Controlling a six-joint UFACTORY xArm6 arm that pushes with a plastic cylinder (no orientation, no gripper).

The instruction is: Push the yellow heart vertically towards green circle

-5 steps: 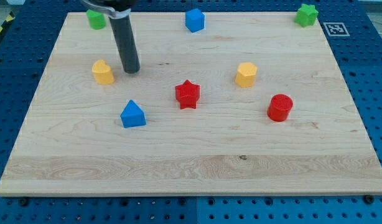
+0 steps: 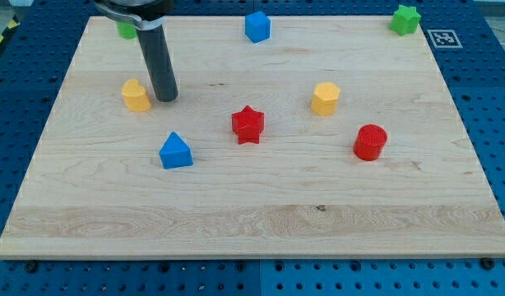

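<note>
- My tip (image 2: 165,98) is resting on the bench (image 2: 261,222), just beside the yellow heart (image 2: 136,95) on its right — close, though I cannot tell if it is touching.
- There are no jaws on this arm, only a straight dark rod, so nothing is being spread or pinched.
- The yellow heart is sitting at the left side, mid-depth; the green circle (image 2: 125,31) is lying farther away, almost straight behind it at the far-left corner, partly hidden by the arm.
- To do the push well, I judge the tip should be going around to the heart's near side, centring on it, then driving straight away — off-centre contact would likely be spinning it sideways.
- The blue triangle (image 2: 176,151) is sitting near the heart's near-right, worth skirting.
</note>
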